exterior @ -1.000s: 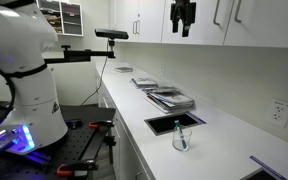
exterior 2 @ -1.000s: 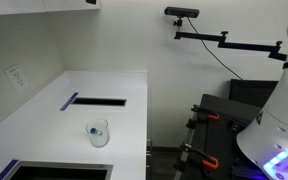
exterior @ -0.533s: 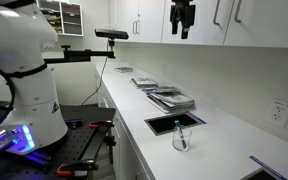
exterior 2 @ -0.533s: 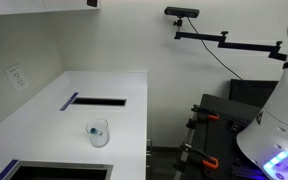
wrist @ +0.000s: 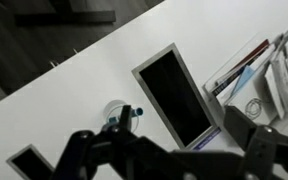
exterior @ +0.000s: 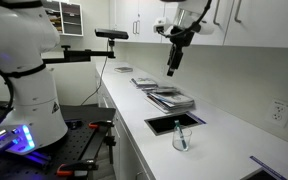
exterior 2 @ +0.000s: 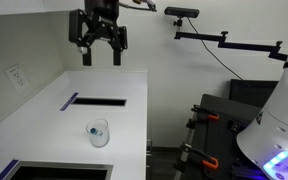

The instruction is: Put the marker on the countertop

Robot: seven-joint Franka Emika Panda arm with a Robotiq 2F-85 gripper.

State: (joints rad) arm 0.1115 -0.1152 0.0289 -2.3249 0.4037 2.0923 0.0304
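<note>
Marker (exterior 2: 94, 130) in clear round glass (exterior 2: 102, 136), smooth white countertop (exterior 2: 126, 118), hand (exterior 2: 101, 57) spread

Exterior views from opposite countertop (exterior: 227, 135) ends, wrist overhead

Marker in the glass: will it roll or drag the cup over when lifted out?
Slim and stick-like, the marker probably rolls if laid on the smooth countertop. The small clear glass holding it looks light, so dragging the rim might tip it.
</note>
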